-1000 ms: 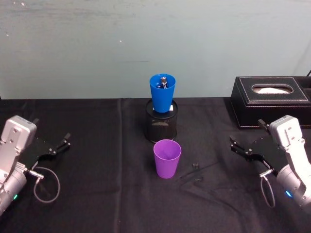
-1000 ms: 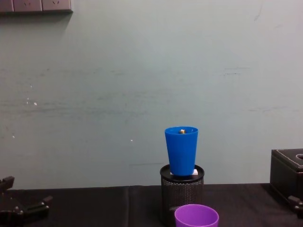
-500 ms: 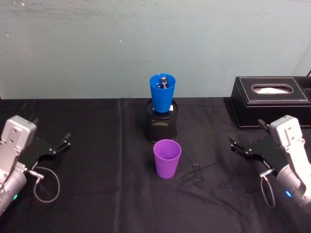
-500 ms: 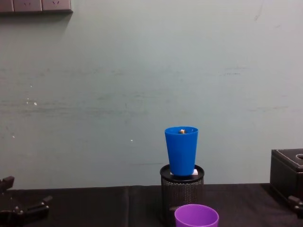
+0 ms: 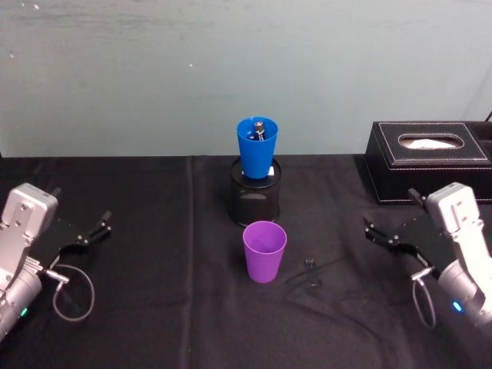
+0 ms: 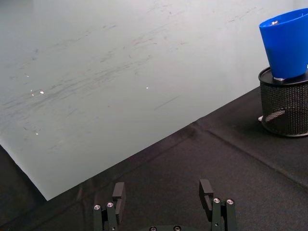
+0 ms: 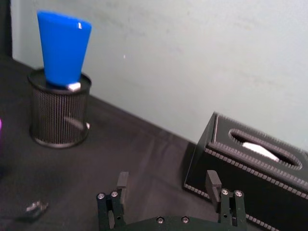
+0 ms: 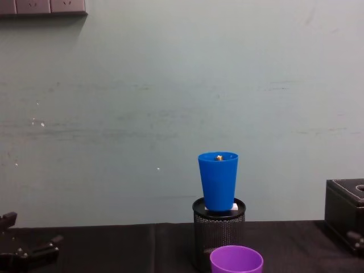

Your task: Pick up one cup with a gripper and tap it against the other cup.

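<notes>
Mesh holder centre; tissue box right (black, stitched); small clamp, perhaps, on cloth.

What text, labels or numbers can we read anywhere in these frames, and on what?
None readable.
White tag at the mesh holder's rim: too small to read.
Blue cup, purple cup, tissue box: no print visible.
Left gripper and right gripper, parked open at either side: no legible marks.

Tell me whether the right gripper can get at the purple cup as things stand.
Probably yes. The right gripper is open and points toward the back wall, not the purple cup, which stands upright with free space around it. A small black clamp lies low between them, likely easy to pass over.
</notes>
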Motion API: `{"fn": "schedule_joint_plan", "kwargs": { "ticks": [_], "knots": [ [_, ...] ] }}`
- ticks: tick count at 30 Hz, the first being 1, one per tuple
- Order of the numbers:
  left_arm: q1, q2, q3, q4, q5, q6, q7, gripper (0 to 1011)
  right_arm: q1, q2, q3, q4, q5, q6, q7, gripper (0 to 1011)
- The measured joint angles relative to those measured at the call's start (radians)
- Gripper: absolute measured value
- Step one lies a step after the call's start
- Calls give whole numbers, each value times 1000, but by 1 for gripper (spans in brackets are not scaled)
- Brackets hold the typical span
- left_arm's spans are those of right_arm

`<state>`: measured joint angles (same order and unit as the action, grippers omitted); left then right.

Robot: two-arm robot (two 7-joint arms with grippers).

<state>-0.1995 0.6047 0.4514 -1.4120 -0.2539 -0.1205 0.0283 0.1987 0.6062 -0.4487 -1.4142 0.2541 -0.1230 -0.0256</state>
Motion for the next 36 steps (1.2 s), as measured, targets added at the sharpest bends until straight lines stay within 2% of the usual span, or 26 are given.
{"fn": "schedule_joint_plan", "kwargs": {
  "ticks": [5, 11, 16, 20, 23, 28, 36],
  "knots": [
    [0, 0, 0, 0, 0, 0, 0, 1000, -24, 18, 33, -37, 19, -35, 37, 1003],
    [0, 0, 0, 0, 0, 0, 0, 1000, -65, 32, 55, -79, 52, -60, 86, 1003],
    [0, 0, 0, 0, 0, 0, 0, 1000, -107, 46, 57, -107, 103, -86, 185, 1003],
    [0, 0, 0, 0, 0, 0, 0, 1000, -119, 43, 40, -107, 139, -98, 270, 1003],
    [0, 0, 0, 0, 0, 0, 0, 1000, -115, 29, 22, -95, 154, -101, 325, 1002],
    [0, 0, 0, 0, 0, 0, 0, 1000, -81, -18, -14, -55, 158, -99, 401, 1003],
    [0, 0, 0, 0, 0, 0, 0, 1000, -30, -75, -38, 3, 150, -77, 452, 1003]
  ]
}}
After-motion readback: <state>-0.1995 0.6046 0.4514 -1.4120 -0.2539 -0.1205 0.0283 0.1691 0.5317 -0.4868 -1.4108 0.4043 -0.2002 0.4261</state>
